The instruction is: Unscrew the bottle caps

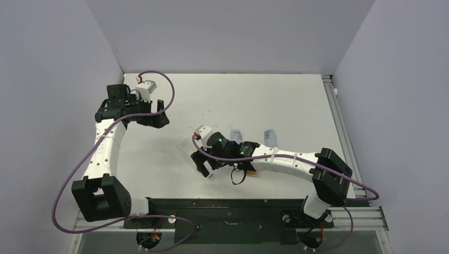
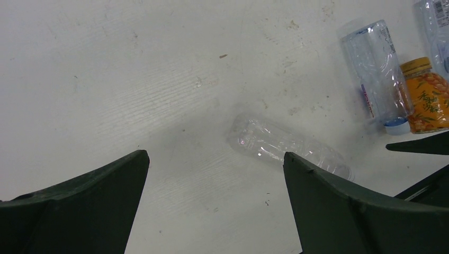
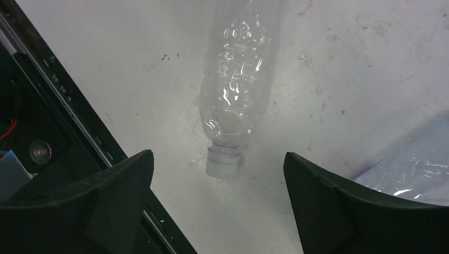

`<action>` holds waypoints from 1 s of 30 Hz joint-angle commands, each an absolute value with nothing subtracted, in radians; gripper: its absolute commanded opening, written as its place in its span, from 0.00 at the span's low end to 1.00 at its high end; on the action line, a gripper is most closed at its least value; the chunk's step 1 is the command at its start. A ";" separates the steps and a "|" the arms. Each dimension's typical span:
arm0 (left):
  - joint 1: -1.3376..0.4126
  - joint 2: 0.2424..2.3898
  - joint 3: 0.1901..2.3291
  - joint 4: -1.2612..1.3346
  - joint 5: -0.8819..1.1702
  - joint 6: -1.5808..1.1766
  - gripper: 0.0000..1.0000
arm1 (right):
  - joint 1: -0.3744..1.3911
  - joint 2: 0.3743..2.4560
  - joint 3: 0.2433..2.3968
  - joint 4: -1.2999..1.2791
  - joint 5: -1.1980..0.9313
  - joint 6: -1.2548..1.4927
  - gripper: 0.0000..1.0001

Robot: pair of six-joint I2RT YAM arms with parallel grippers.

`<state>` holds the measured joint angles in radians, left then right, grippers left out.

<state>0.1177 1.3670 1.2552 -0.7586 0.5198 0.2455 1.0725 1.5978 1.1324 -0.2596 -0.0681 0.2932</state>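
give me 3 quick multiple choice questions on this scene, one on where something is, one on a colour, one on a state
1. The orange bottle is: A alone by the far wall; B right beside a blue-labelled bottle; C on top of the ribbed bottle.
2. The cap on the ribbed bottle is: A golden-brown; B blue; C white.
3. The right gripper is: A open; B shut on a cap; C shut on nothing.
Answers: 1 B, the left wrist view shows the two side by side. 2 C, the right wrist view shows a white cap on its neck. 3 A, its fingers stand wide apart.
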 commanded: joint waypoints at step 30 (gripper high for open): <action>0.064 1.170 1.275 -0.826 0.709 0.356 0.96 | 1.103 1.712 1.112 -0.162 0.102 0.291 0.17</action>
